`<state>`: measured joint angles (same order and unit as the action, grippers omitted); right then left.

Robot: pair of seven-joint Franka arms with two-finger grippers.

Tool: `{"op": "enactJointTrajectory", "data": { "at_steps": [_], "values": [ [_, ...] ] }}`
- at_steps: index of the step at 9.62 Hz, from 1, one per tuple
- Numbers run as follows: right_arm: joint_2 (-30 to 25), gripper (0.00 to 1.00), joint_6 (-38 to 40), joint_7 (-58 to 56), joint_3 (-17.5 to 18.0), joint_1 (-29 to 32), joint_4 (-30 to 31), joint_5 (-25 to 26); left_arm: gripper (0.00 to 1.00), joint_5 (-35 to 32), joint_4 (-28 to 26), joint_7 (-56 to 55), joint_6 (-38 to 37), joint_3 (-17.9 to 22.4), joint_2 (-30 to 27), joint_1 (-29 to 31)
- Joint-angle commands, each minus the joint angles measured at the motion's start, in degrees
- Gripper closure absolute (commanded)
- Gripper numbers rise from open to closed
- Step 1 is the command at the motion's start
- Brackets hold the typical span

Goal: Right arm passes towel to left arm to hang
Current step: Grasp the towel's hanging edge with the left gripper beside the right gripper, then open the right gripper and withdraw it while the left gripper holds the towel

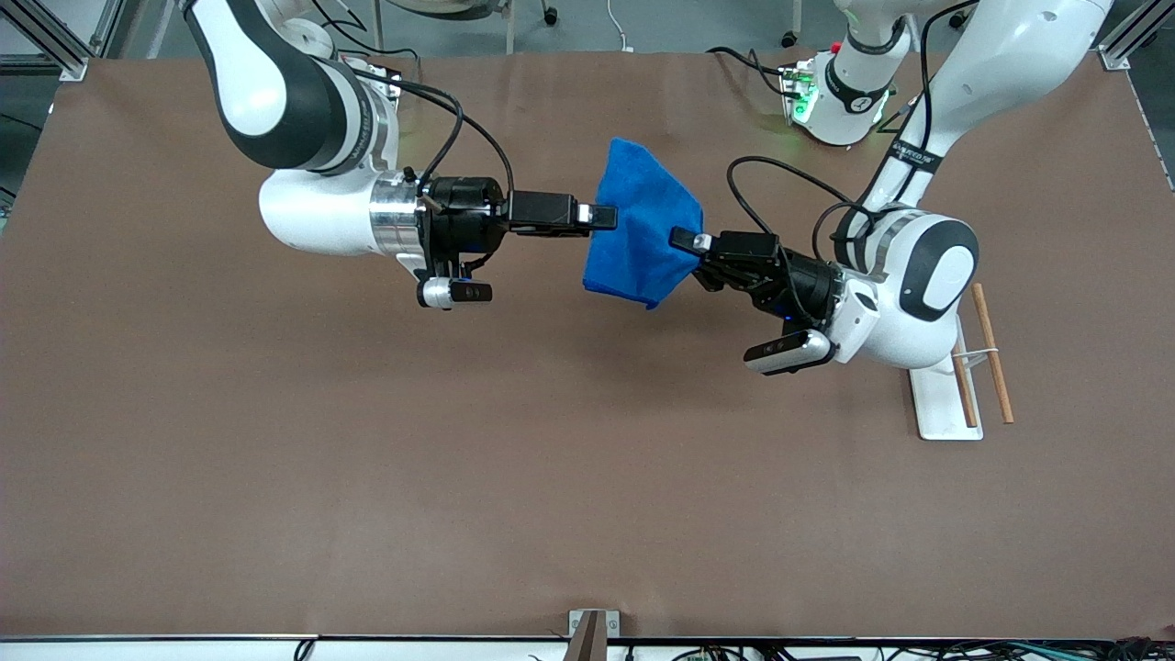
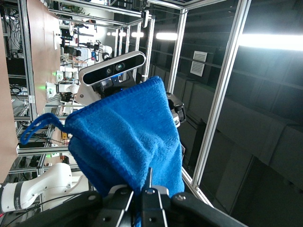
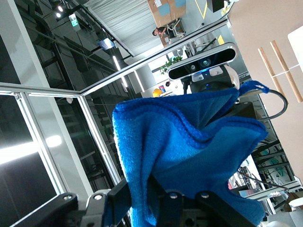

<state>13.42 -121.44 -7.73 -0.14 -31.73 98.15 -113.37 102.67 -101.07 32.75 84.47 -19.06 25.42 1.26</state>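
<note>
The blue towel (image 1: 643, 220) hangs in the air over the middle of the table, stretched between both grippers. My right gripper (image 1: 606, 218) is opening at the edge toward the right arm's end. My left gripper (image 1: 684, 240) is shut on the edge toward the left arm's end. In the left wrist view the towel (image 2: 128, 137) fans out from my left gripper (image 2: 142, 189), with its corner loop off to one side. In the right wrist view the towel (image 3: 189, 142) is between my right gripper's opening fingers.
A white rack base (image 1: 941, 404) with two wooden rods (image 1: 993, 353) stands at the left arm's end of the table, under the left arm's wrist. The rods also show in the right wrist view (image 3: 284, 71). The brown table (image 1: 459, 459) lies below.
</note>
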Motion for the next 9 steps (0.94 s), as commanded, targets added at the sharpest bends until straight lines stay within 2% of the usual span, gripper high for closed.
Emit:
{"op": "enactJointTrajectory", "data": {
  "at_steps": [1, 2, 3, 6, 8, 9],
  "values": [
    [0.38, 0.01, -1.68, -0.01, -0.47, -0.52, -0.94, -0.81, 0.99, 0.42, -1.06, 1.09, 0.78, -0.36, 0.6, 0.67],
    [0.38, 0.0, -2.39, -0.01, -0.56, -0.43, -1.29, -0.19, 0.99, 0.51, -0.97, -0.13, 0.61, -0.45, -0.53, 0.68],
    [0.38, 0.0, -2.49, -0.01, -0.73, -0.09, -1.29, 2.68, 0.99, 0.51, -0.97, -2.41, 0.69, -0.36, -1.41, 1.46],
    [-0.23, 0.0, -2.4, 4.09, -1.09, 3.77, -0.59, 22.94, 0.99, -0.1, -1.06, -7.78, 2.87, -0.01, -2.56, 1.82],
    [-1.2, 0.0, -2.22, 12.34, -1.09, 7.54, -0.59, 41.47, 0.98, -2.64, -0.97, -14.43, 6.65, 0.34, -4.23, 1.82],
    [-1.47, 0.0, -1.61, 14.65, -1.09, 9.65, -0.59, 48.78, 0.98, -6.31, -0.62, -18.73, 9.71, 0.34, -5.37, 1.82]
  ]
}}
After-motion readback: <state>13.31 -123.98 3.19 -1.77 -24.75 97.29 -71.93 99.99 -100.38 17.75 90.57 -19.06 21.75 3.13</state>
